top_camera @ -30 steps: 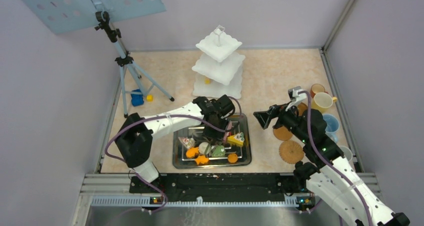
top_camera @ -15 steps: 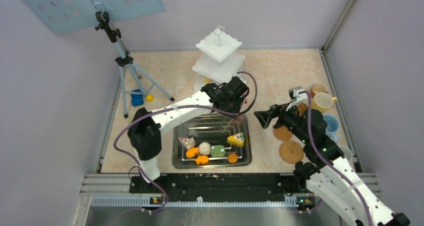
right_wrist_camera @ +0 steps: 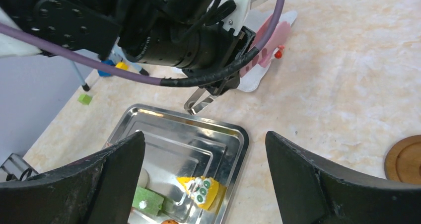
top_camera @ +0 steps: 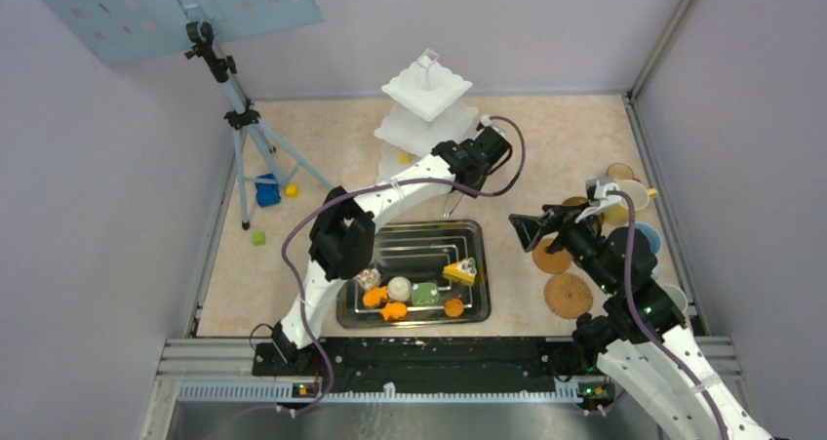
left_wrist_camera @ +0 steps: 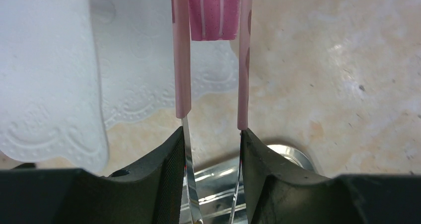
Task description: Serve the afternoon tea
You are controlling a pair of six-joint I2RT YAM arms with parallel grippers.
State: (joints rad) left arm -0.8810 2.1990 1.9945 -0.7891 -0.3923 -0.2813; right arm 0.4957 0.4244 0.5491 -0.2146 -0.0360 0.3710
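Observation:
My left gripper (left_wrist_camera: 211,134) is shut on the pink tongs (left_wrist_camera: 182,60), and the tongs' tips pinch a pink striped pastry (left_wrist_camera: 213,13). It hangs beside the white three-tier stand (top_camera: 426,118), whose scalloped tier (left_wrist_camera: 49,75) fills the left of the left wrist view. More pastries lie in the steel tray (top_camera: 414,250): a yellow wedge (right_wrist_camera: 201,188), a green one (top_camera: 425,294), a cream ball (top_camera: 399,288) and orange ones (top_camera: 393,311). My right gripper (top_camera: 531,230) hovers open right of the tray, nothing between its fingers. The yellow mug (top_camera: 629,194), blue mug (top_camera: 649,237) and coasters (top_camera: 569,294) sit at far right.
A tripod (top_camera: 239,118) carrying a blue perforated board stands at the back left, with small blue and yellow blocks (top_camera: 267,189) at its feet and a green block (top_camera: 258,237) nearby. Enclosure walls close in both sides. Another coaster (right_wrist_camera: 404,159) lies right of the tray.
My left arm has lifted away from the tray and swung back and right to the stand, carrying the tongs with the pink pastry. The right arm has shifted slightly right.

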